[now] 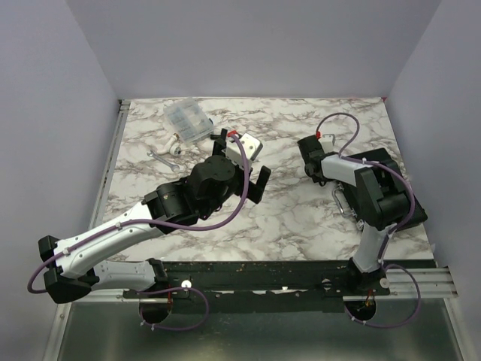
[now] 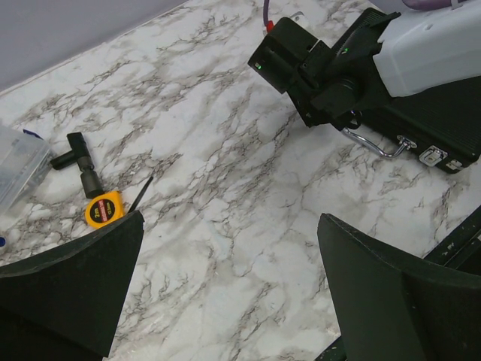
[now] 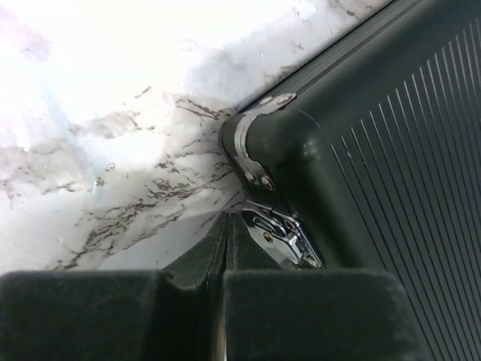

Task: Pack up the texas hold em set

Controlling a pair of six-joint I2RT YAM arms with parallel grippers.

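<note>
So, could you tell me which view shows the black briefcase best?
Left wrist: the briefcase shows its handle and latch. From the top the right arm covers most of it; right wrist sees only one corner.

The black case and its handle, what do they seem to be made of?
The black case looks like hard plastic or coated metal, matte, with fine parallel ribs. Its corner bracket is shiny riveted metal. The handle looks like bright metal wire, silvery and glinting.
</note>
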